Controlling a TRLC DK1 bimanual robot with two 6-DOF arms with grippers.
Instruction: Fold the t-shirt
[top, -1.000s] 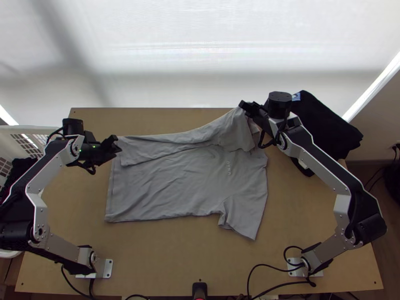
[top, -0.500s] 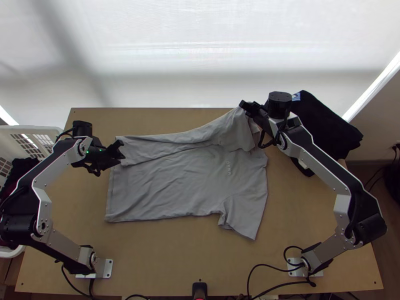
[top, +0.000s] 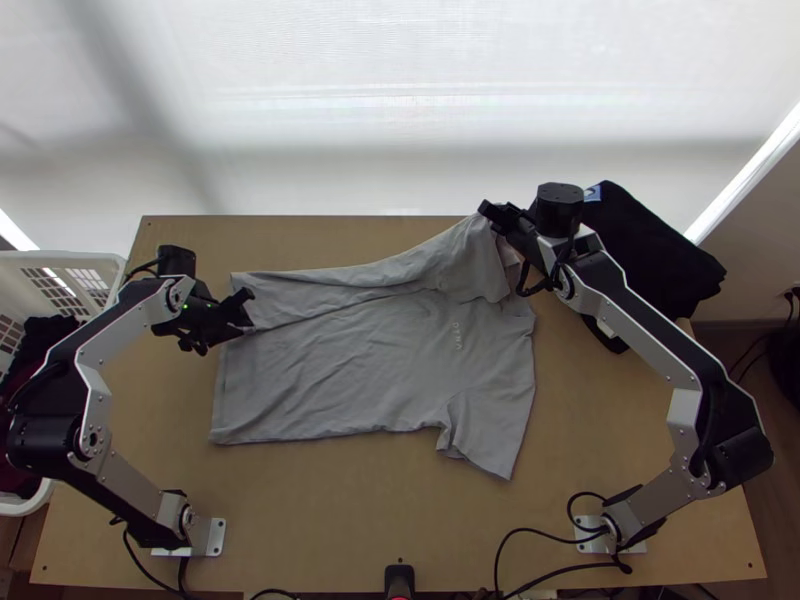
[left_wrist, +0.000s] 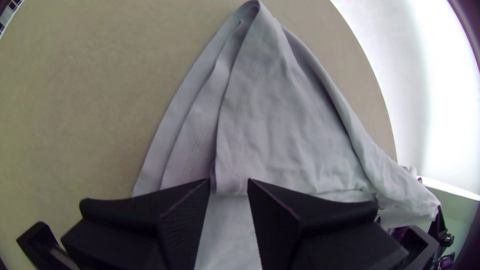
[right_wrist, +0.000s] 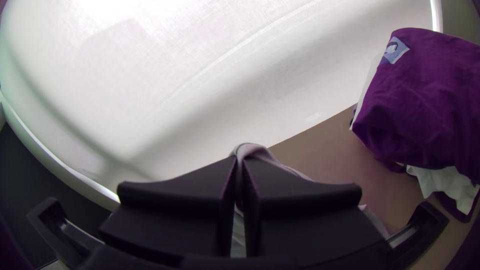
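There is one worktop (top: 330, 520), with one grey t-shirt (top: 370, 370) and two arms, a left arm (top: 130, 482) and a right arm (top: 650, 340). The arms carry two pincers, one left pincer (top: 245, 309) and one right pincer (top: 490, 212). Further, one white basket (top: 62, 262), one dark bundle of cloth (top: 645, 255), one blue label (right_wrist: 398, 50).

Bright far side | pale screen (top: 450, 100) glaring, shadow-banded | wrist views bowed, dark-cornered

A white basket (top: 45, 258) left, dark cloth (top: 650, 245) right.
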